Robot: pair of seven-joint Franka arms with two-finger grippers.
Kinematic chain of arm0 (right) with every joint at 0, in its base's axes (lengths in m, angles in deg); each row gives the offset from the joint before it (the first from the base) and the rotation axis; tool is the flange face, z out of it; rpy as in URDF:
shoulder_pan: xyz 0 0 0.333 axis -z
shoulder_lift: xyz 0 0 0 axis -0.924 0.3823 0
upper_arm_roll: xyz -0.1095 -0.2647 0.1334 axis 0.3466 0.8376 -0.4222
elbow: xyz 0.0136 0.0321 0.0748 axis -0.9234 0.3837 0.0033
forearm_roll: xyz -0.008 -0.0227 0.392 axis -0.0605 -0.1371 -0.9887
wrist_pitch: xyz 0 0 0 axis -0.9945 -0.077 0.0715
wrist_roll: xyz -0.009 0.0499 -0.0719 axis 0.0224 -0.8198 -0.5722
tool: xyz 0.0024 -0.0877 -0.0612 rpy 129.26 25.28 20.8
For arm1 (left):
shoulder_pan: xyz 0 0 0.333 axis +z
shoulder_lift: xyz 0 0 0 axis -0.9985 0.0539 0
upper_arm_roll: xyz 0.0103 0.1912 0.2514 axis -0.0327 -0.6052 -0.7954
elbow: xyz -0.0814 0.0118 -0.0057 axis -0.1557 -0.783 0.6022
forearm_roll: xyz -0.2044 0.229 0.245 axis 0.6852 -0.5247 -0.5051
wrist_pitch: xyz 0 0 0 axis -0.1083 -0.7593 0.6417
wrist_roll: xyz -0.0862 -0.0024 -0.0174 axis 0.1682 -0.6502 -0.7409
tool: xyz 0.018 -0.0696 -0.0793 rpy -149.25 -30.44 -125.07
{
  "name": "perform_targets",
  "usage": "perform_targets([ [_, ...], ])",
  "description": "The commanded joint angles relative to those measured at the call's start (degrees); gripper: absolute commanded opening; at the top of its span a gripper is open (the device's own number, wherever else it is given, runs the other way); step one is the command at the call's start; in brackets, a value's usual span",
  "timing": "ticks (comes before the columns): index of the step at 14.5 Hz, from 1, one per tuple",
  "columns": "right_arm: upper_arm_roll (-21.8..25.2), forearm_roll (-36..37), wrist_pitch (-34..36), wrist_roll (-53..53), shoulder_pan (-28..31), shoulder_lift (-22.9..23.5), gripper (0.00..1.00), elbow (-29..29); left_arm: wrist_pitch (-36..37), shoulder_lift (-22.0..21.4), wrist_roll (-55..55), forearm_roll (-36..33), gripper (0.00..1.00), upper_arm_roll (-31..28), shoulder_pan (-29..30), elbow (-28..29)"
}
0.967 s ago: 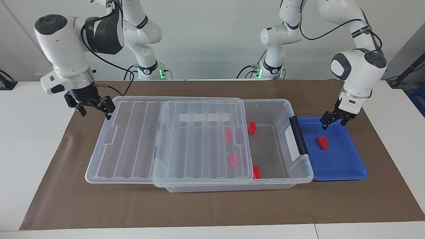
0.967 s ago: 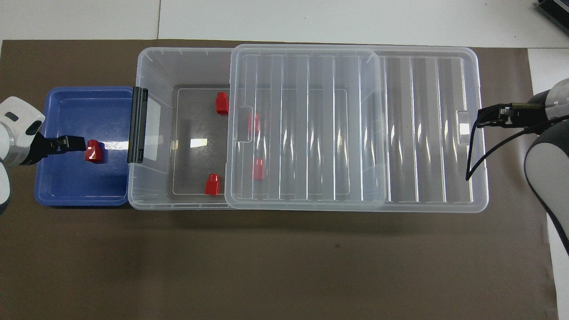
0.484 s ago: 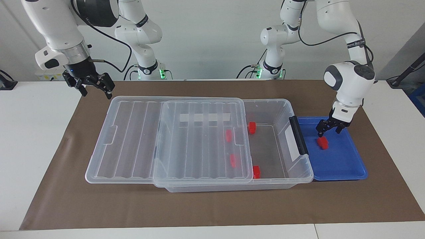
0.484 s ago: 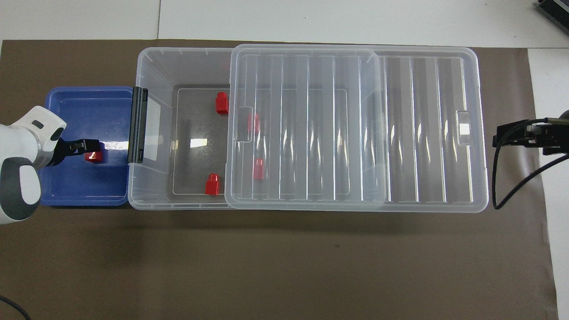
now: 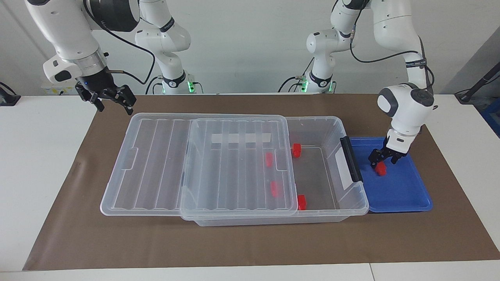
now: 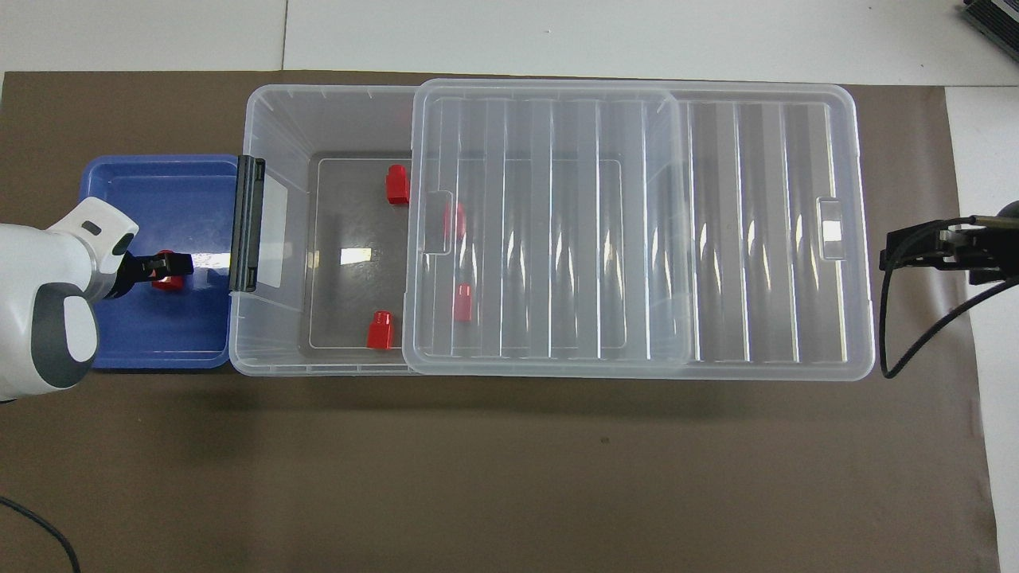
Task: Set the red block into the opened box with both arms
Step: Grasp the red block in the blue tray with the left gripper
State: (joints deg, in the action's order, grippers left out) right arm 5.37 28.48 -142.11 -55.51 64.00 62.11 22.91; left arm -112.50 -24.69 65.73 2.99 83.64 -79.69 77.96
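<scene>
The left gripper [image 5: 383, 159] hangs low over the blue tray [image 5: 406, 195], jaws open and straddling the red block [image 5: 380, 168], which lies on the tray floor directly beneath them, just beside the opened box [image 5: 332, 128]. Whether the fingers touch it I cannot tell, nor its long axis. This arm is plainly the nearer 1. The right gripper [image 5: 111, 101], jaws open and empty, waits above the worktop [image 5: 250, 242] at the slid-back lid's [image 5: 234, 164] end, well apart. Count: 5 red blocks, 1 in the tray and 4 in the box; 1 box, 1 lid, 1 tray, 2 grippers.
</scene>
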Motion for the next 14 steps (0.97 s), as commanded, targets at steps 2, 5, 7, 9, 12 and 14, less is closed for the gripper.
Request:
perform_targets([
  [2,-0.13,-1.22,-0.04,0.5,0.27,-0.6,1.0,1.08,-4.49,0.22,-0.21,-0.43,1.0,0.21,0.51,2.78],
  [5,-0.13,-1.22,-0.13,0.5,0.27,-1.3,1.0,2.23,-4.49,0.31,-0.74,-0.43,0.6,0.21,0.07,2.52],
  [7,-0.13,-1.22,-0.13,0.41,0.27,-1.3,1.0,2.23,-4.06,0.31,-0.74,-0.43,0.2,0.21,0.42,2.26],
  [9,-0.13,-1.22,-0.13,0.41,0.27,-1.3,1.0,2.23,-3.88,0.31,-0.65,-0.43,0.0,0.21,0.6,2.25],
  [12,-0.13,-1.22,-0.22,0.41,0.27,-1.3,1.0,2.23,-3.27,0.31,-0.74,-0.43,0.0,0.21,0.6,1.9],
  [14,-0.13,-1.22,-0.22,0.41,0.27,-1.3,1.0,2.23,3.81,-0.21,-0.74,-0.43,0.0,0.21,0.51,-1.85],
])
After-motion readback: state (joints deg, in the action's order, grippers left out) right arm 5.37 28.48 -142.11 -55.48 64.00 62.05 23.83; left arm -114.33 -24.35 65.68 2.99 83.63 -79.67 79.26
